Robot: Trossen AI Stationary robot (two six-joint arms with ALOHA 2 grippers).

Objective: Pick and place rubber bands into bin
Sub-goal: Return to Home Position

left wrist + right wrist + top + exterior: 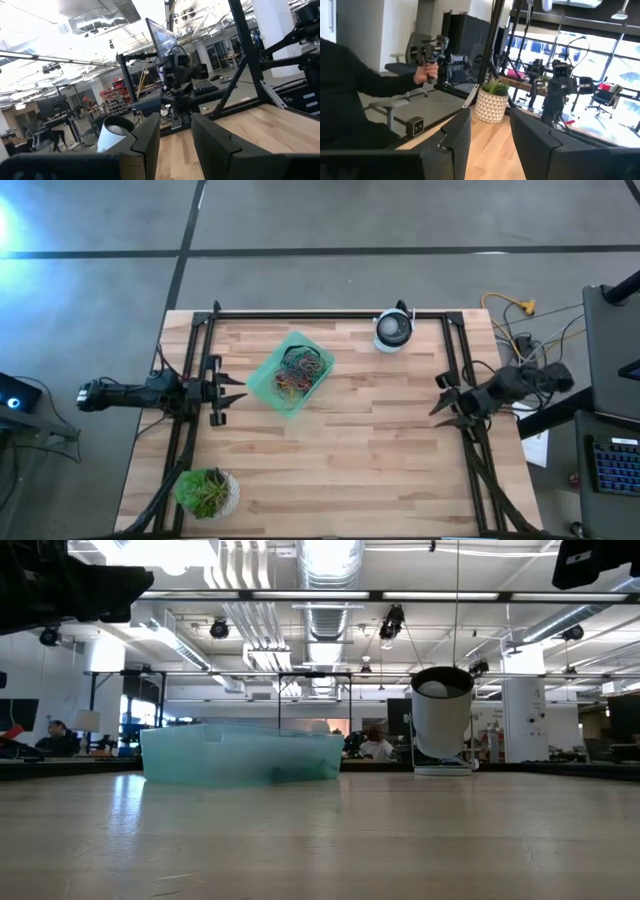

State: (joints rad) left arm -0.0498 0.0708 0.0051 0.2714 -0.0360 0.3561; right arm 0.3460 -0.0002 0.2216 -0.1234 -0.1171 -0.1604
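Observation:
The teal bin (262,383) stands slantwise on the table's far-left part; in the low view the bin (243,753) rests on its flat bottom. The rubber bands (300,370), a tangle of red, yellow, green and dark loops, lie inside it. My left gripper (236,390) hovers open at the table's left edge, a little left of the bin, fingers pointing right. My right gripper (438,398) hovers open at the right edge, fingers pointing left. In the wrist views the left gripper (175,145) and the right gripper (490,137) show a bare gap between the fingers.
A white-and-black round device (393,330) stands near the far edge, right of the bin. A round pot with a green plant (207,493) sits at the near-left corner. Black frame rails (330,314) run along the far and side edges. A person's hand (425,72) shows beyond the table.

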